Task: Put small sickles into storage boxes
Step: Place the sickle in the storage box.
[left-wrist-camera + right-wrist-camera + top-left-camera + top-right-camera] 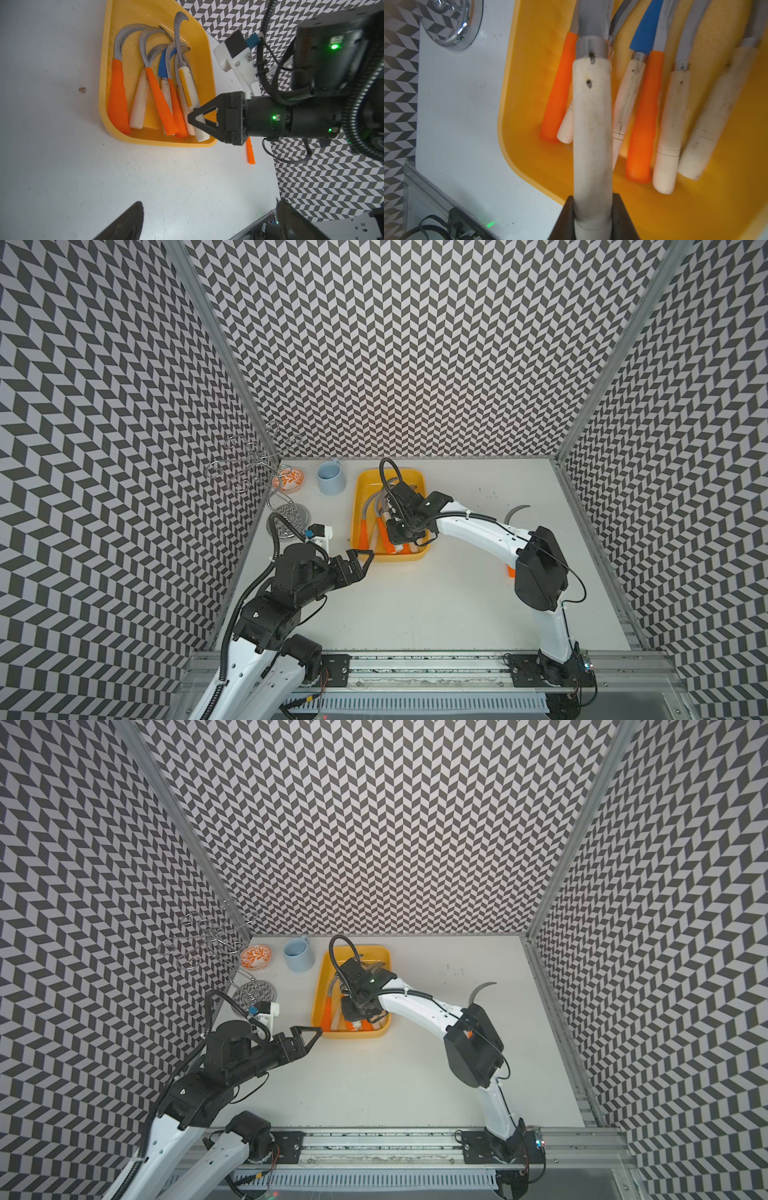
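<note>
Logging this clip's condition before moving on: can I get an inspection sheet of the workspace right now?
Surface: white tabletop, lightly speckled.
Job's things: shallow yellow plastic tray holds several orange- and wood-handled sickles; one orange-handled sickle lies outside, under the right arm.
Clutter: light-blue mug, orange-patterned dish, chrome wire stand.
Grippers: right gripper, jaws shut on a pale wood-handled sickle over the tray; left gripper open, empty.
Cables: black corrugated hose loops above tray.
Surroundings: chevron-patterned walls, aluminium front rail.

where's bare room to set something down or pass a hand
Widest bare patch: table in front of the yellow tray, between left arm and right arm. Back right, between tray and loose sickle. Crowded: back left, mug, bowl, wire stand; tray full of sickles under the pale-handled sickle in the right gripper.
</note>
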